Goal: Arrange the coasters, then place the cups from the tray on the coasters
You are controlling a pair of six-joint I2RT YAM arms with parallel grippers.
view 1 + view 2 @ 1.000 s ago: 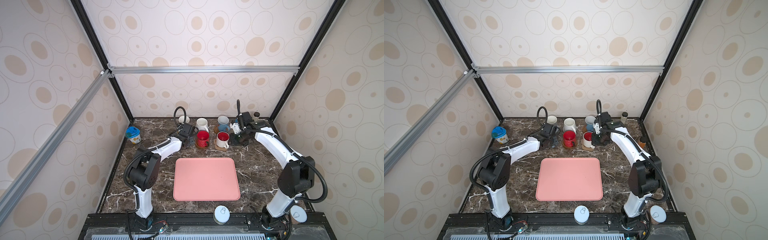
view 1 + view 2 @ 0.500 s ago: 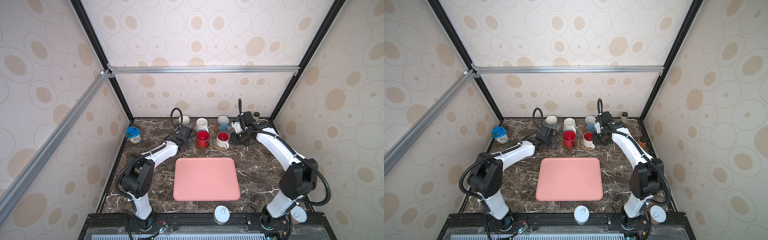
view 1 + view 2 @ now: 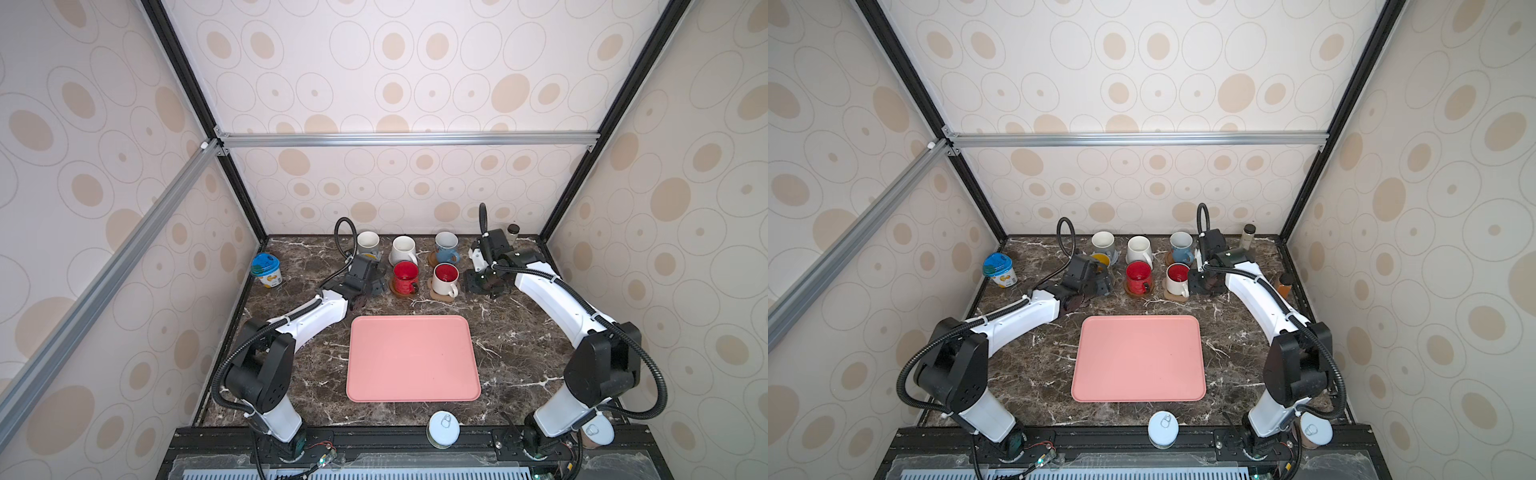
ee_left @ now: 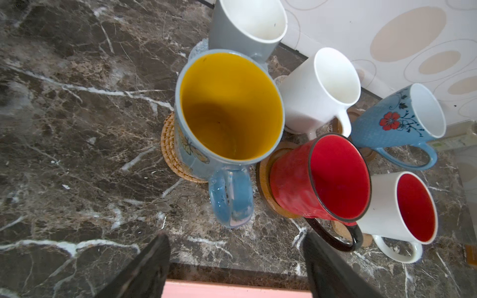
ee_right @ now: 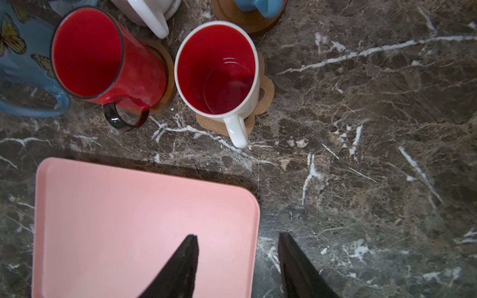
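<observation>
Six cups stand on coasters at the back of the table. The blue cup with yellow inside (image 4: 229,108) sits on the tan rattan coaster (image 4: 167,144). My left gripper (image 4: 235,240) is open and empty just in front of its handle. Beside it stand the red cup (image 4: 320,180) on a wooden disc (image 4: 263,180), then the white cup with red inside (image 5: 218,69) on the paw-shaped coaster (image 5: 265,90). My right gripper (image 5: 237,238) is open and empty, to the right of that cup. Grey (image 3: 368,243), white (image 3: 403,249) and light blue (image 3: 446,247) cups form the back row. The pink tray (image 3: 411,357) is bare.
A blue-lidded tub (image 3: 266,270) stands at the back left. A small dark-capped bottle (image 3: 513,232) is in the back right corner. Two white can lids (image 3: 444,428) (image 3: 598,430) lie at the front edge.
My left gripper has opened wide and let go of the blue cup, which now stands free on the rattan coaster. The right gripper's jaws have spread wider near the white cup.
</observation>
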